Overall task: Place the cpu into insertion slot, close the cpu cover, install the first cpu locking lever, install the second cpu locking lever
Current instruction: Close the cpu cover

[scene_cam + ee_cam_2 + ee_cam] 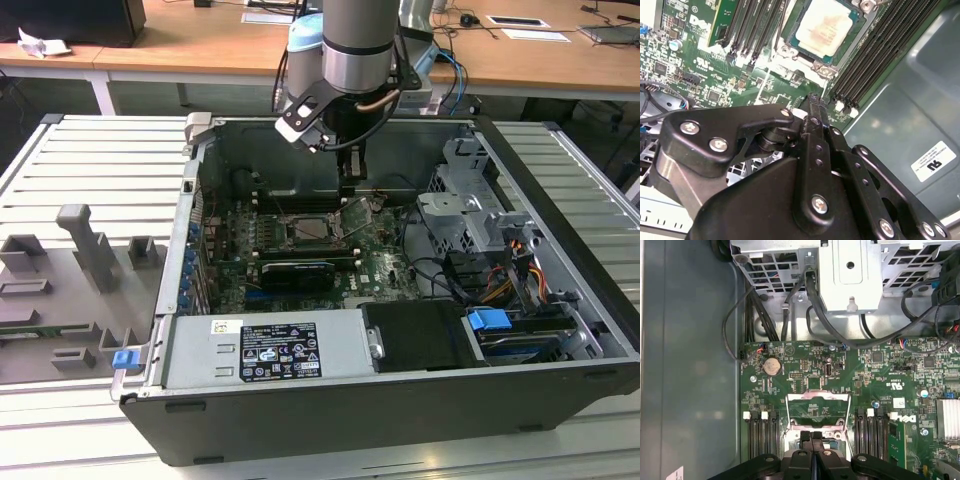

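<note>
Silvery-beige square cpu (827, 27) seated — black claw (811, 435) pinched together, thin silvery cpu cover (817, 399) raised

A robotics lab or test workshop: an industrial robot arm (355, 45) stands over an opened desktop computer case (400, 425) set on a ribbed metal surface (100, 160). Grey moulded fixtures (85, 245) sit beside the case. Behind run long wooden office desks (180, 48) with papers (525, 22) and cables.

We log: cpu (827, 27) silvery-beige, tan-smudged | board (865, 385) green | gripper (811, 436) black | case wall (690, 365) grey-blue
</note>
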`<state>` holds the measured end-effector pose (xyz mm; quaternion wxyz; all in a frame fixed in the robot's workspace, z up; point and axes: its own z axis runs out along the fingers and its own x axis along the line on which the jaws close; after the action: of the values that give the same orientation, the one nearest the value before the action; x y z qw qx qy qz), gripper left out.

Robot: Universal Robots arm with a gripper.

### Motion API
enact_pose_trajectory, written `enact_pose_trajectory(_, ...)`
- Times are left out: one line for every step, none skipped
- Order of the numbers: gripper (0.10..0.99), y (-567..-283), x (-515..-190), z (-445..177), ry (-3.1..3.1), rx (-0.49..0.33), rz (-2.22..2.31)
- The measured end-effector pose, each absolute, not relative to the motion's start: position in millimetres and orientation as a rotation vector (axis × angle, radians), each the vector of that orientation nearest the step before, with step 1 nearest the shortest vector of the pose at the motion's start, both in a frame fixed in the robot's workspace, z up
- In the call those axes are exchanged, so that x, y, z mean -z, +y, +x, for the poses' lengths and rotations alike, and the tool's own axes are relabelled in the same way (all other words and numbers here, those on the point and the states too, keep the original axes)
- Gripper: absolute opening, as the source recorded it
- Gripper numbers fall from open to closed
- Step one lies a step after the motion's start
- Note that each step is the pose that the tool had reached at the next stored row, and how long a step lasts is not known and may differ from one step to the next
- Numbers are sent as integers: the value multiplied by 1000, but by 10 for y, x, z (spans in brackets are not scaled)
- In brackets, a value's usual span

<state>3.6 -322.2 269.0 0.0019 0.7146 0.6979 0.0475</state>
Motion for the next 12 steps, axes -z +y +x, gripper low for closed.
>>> enact_pose_trajectory(106, -3222, -2690, 41, 2190, -149, 2242)
enact_pose_trajectory(106, -3222, -2690, 49, 2190, -149, 2242)
enact_pose_trajectory(106, -3222, -2690, 54, 2190, -149, 2242)
enact_pose_trajectory(106, -3222, -2690, 58, 2190, -149, 2242)
enact_pose_trajectory(106, -3222, -2690, 68, 2190, -149, 2242)
enact_pose_trajectory(106, -3222, -2690, 72, 2190, -149, 2242)
enact_pose_trajectory(106, -3222, -2690, 77, 2190, -149, 2242)
enact_pose_trajectory(106, -3222, -2690, 83, 2190, -149, 2242)
enact_pose_trajectory(106, -3222, -2690, 87, 2190, -149, 2242)
enact_pose_trajectory(106, -3222, -2690, 92, 2190, -149, 2242)
enact_pose_trajectory(106, -3222, -2690, 98, 2190, -149, 2242)
enact_pose_trajectory(106, -3222, -2690, 102, 2190, -149, 2242)
